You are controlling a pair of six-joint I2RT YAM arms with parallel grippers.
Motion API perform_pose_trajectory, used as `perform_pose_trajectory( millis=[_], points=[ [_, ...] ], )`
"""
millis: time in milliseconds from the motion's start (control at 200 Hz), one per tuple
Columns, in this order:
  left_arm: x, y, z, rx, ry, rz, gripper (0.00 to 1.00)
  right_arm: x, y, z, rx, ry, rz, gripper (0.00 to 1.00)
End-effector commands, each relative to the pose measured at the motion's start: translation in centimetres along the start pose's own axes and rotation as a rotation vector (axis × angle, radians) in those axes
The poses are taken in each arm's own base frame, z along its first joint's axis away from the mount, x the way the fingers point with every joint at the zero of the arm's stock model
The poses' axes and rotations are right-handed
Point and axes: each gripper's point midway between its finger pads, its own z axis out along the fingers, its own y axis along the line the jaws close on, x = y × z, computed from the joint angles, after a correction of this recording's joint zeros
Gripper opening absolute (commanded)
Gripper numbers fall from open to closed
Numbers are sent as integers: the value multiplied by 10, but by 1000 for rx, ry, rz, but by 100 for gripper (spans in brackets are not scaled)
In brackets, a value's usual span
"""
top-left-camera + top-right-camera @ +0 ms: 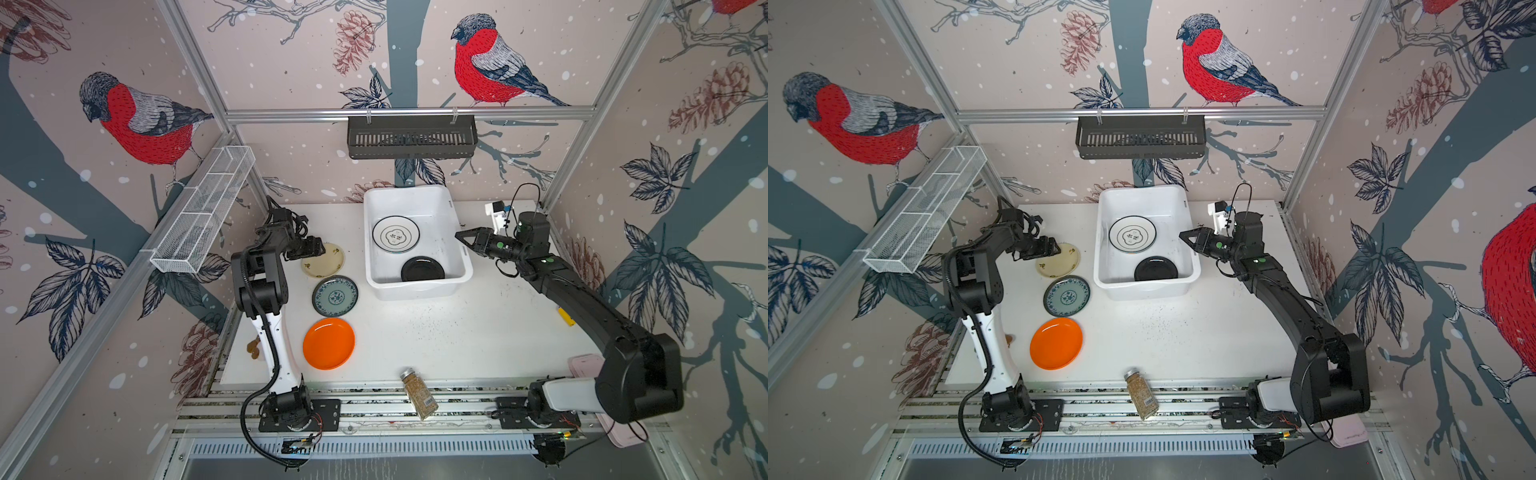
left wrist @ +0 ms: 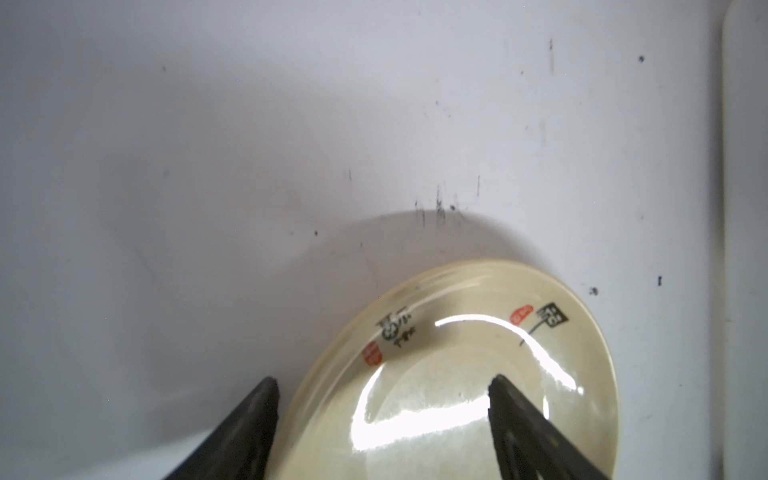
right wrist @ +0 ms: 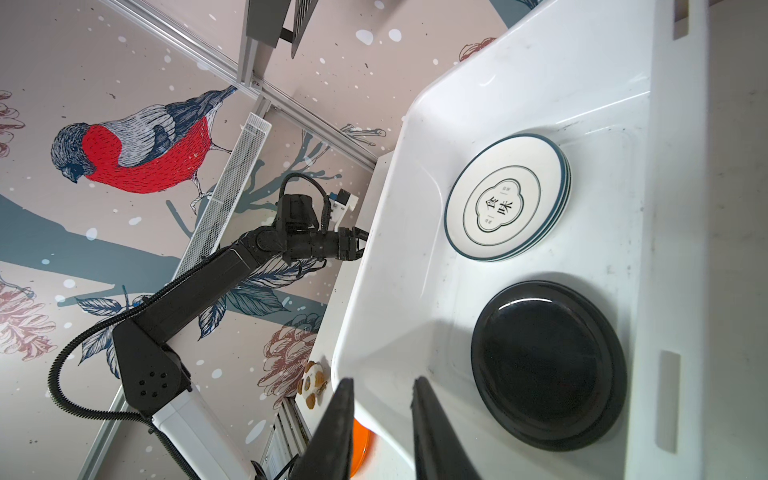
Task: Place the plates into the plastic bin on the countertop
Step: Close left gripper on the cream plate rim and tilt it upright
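Left gripper (image 2: 382,380) stands wide open astride the rim of the cream plate (image 2: 436,365), one finger outside and one over its well, so I can pinch the edge. Plastic bin (image 1: 415,286) sits at the back of the countertop (image 1: 457,332). Right gripper (image 1: 459,236) hovers at the bin's side, narrowly parted and empty.

Your left arm (image 1: 259,291) is showing black joints, a white lower segment and a ribbed black hose (image 1: 243,417); your right arm (image 1: 582,299) is wearing black shells with green dots (image 1: 500,245).
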Motion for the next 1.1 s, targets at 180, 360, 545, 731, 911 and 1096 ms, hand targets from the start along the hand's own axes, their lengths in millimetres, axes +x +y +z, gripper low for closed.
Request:
perform_pose_trajectory(
  millis=[180, 360, 545, 731, 911, 1096],
  points=[
    [12, 0, -3, 7, 56, -13, 78, -4, 5, -1, -9, -30, -12, 27],
    [26, 14, -22, 4, 56, -32, 75, -2, 6, -1, -12, -28, -13, 27],
    [39, 25, -33, 27, 65, -57, 68, 0, 4, 1, -19, -26, -8, 27],
    [42, 20, -31, 82, 64, -80, 57, 4, 4, 1, -26, -22, -4, 26],
    [41, 20, -25, 101, 62, -105, 49, 5, 4, 0, -26, -25, -1, 26],
    [38, 20, -20, 114, 53, -125, 40, 5, 4, -1, -26, -26, 2, 26]
  ],
)
